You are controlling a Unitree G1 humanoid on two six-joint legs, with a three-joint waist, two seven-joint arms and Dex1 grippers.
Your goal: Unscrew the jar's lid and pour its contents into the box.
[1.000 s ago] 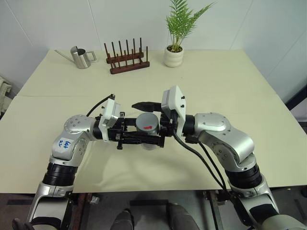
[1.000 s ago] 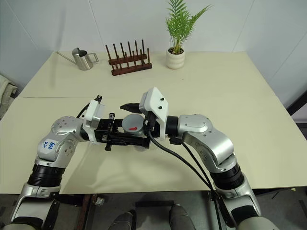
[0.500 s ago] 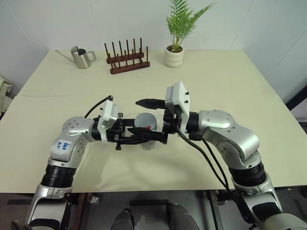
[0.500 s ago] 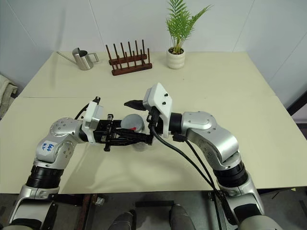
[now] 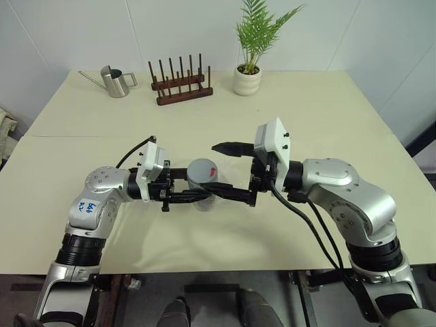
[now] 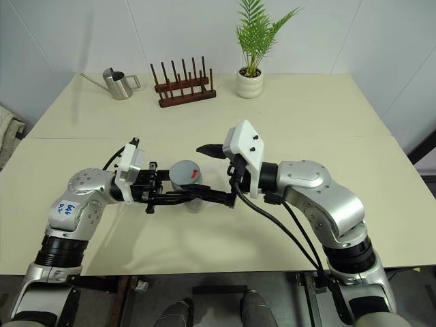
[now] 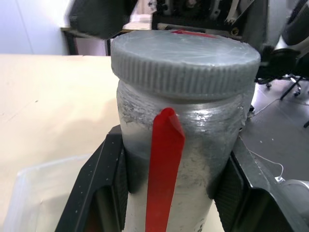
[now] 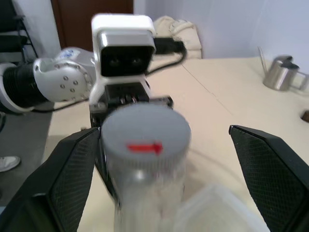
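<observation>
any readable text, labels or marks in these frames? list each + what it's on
Handwritten blue marks on a round white sticker on the left arm: too small to read.
Red streak on the lid: a mark, no text.
Red strip down the jar: plain, no text.
Nothing else carries writing.

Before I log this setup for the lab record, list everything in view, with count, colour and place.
Clear plastic jar: one, red stripe down its side, held above the table.
Ribbed grey lid: one, red mark on top, on the jar.
Clear plastic box: one, on the table under the jar.
Steel watering can: one, far left.
Brown wooden peg rack: one, far centre.
Green plant in white pot: one, far, right of the rack.
Cream table: one.
Left gripper: black, shut on the jar.
Right gripper: black, open, beside the lid.
</observation>
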